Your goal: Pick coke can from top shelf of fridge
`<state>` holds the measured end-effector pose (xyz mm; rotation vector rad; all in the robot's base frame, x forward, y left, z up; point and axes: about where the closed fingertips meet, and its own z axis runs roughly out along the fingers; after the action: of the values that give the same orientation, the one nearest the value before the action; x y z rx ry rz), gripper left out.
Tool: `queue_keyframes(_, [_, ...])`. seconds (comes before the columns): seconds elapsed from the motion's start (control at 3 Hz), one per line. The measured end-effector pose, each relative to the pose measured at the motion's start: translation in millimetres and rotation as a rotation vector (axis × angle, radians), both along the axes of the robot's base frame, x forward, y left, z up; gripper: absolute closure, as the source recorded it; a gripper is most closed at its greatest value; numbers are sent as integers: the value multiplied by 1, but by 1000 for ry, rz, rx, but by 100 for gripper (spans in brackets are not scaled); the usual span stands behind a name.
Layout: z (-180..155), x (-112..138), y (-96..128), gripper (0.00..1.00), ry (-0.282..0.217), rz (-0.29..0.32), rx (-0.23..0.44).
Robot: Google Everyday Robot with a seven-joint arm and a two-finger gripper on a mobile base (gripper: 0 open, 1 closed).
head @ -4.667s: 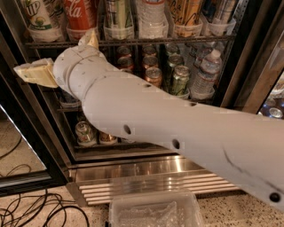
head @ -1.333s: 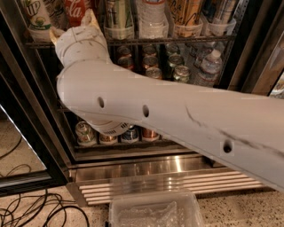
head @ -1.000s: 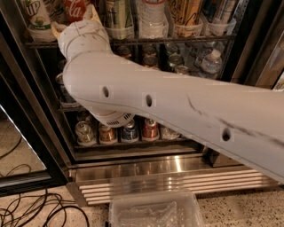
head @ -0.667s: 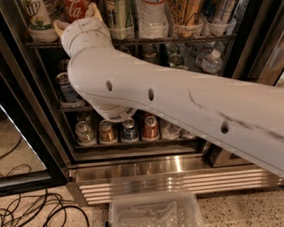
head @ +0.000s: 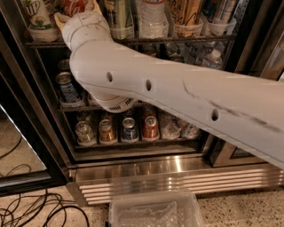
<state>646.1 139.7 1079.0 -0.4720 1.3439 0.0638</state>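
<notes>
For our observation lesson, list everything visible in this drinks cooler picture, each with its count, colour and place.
red aluminium coke can: one, red, top shelf, left
dark wire top shelf: one, dark, upper fridge
black-framed glass-door fridge: one, fills the view
green-and-white drink: one, top shelf, far left
clear plastic water bottle: one, top shelf, middle
tall gold-orange can: one, top shelf, right
blue-labelled can: one, middle shelf, left
small cans: four in a row, silver, gold, blue, orange-red, bottom shelf
ribbed stainless steel base: one, silver, below the shelves
clear plastic bin: one, on the floor
black cables: several, floor, left
white robot arm: one, crossing the fridge
gripper: one, beige, at the coke can
</notes>
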Motion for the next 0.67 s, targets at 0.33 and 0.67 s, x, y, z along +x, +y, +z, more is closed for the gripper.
queue_keyframes(0.33, [7,17,12,38,-18,20,0])
queue_keyframes(0.67, [5,23,15,39,-12,20,1])
